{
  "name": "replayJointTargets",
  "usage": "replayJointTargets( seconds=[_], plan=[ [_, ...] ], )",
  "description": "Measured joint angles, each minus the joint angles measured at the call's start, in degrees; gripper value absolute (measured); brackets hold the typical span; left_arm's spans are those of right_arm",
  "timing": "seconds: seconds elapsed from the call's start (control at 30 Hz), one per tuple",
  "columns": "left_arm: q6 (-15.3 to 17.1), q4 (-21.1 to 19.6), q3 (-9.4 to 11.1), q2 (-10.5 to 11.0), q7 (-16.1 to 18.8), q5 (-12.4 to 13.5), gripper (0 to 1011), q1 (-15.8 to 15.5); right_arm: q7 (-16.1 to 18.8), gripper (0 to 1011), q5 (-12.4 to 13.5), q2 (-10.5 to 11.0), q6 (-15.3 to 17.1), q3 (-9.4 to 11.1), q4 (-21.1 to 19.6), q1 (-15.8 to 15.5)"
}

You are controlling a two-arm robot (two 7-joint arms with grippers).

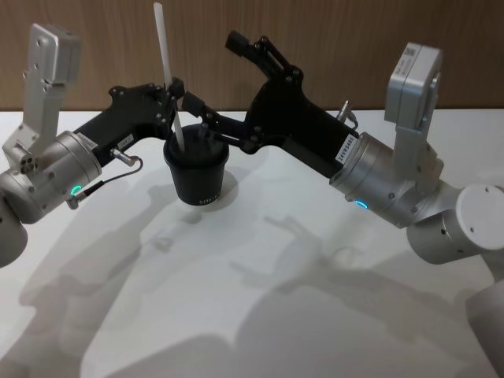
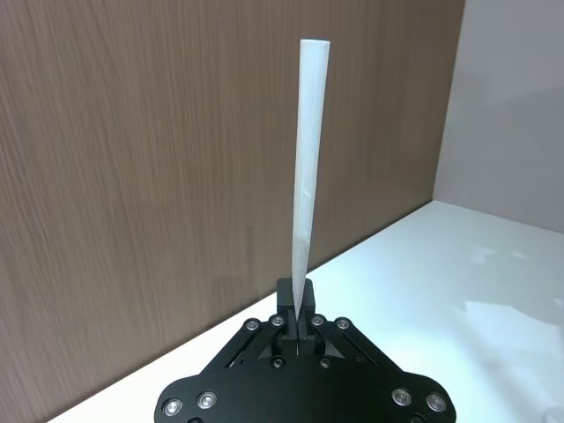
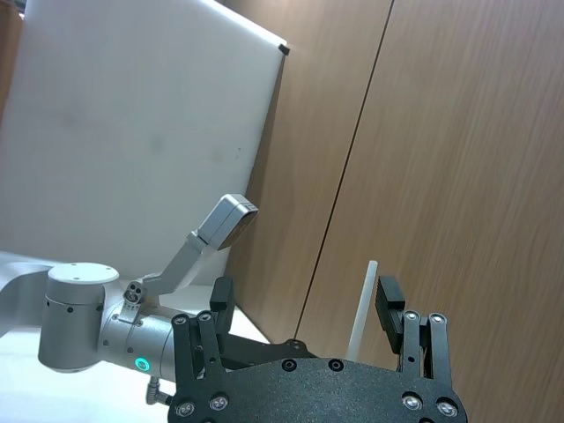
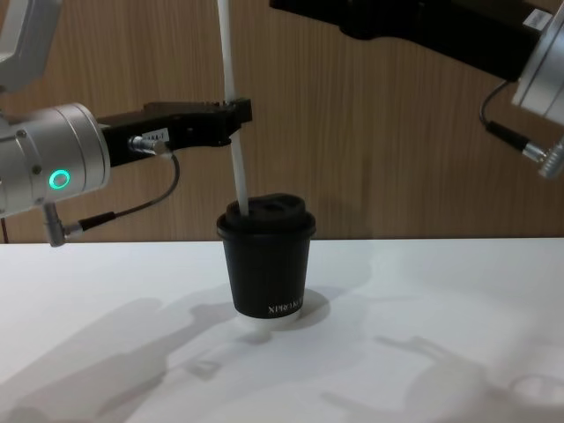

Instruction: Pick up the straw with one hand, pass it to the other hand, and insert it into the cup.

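The black cup (image 1: pixel 197 177) with its domed lid stands on the white table, also seen as the cup (image 4: pixel 267 264) in the chest view. My left gripper (image 1: pixel 175 94) is shut on the white straw (image 1: pixel 165 47) just above the cup. The straw (image 4: pixel 231 79) stands nearly upright and its lower end meets the lid's left side; I cannot tell how deep it goes. In the left wrist view the straw (image 2: pixel 307 176) rises from the shut left gripper (image 2: pixel 298 319). My right gripper (image 1: pixel 213 71) is open above and to the right of the cup, its fingers apart from the straw (image 3: pixel 361 304).
The white table (image 1: pixel 260 299) spreads in front of the cup with open room on all sides. A brown wood-panel wall (image 4: pixel 379 141) stands close behind. A white board (image 3: pixel 141 123) leans against that wall in the right wrist view.
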Motion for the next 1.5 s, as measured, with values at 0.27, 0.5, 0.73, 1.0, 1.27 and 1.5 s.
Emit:
replayJointTargets(
  seconds=[0.27,0.5,0.73,1.0,1.27,1.5],
  plan=[
    [0.8,0.5,-0.2,-0.4,0.0,0.1,157,0.2,0.0,1001,0.0,0.0,0.0,0.0,0.0,0.0],
    [0.9,0.5,-0.4,-0.6,-0.1,0.3,380,0.7,0.0,1001,0.0,0.0,0.0,0.0,0.0,0.0],
    [0.7,-0.6,-0.9,-0.5,0.0,0.5,584,1.9,0.0,1001,0.0,0.0,0.0,0.0,0.0,0.0],
    [0.4,-3.5,-1.9,0.3,0.6,0.6,851,4.4,-1.0,1001,-0.4,0.5,0.1,0.0,-1.0,-0.5],
    [0.0,-7.5,-3.3,1.5,1.9,0.7,1003,8.1,-3.3,1001,-1.4,1.4,1.2,0.3,-3.1,-2.4],
    [-0.3,-10.3,-4.5,2.2,2.9,0.7,1003,11.1,-5.5,1001,-2.1,2.7,2.4,0.8,-5.4,-4.8]
  ],
)
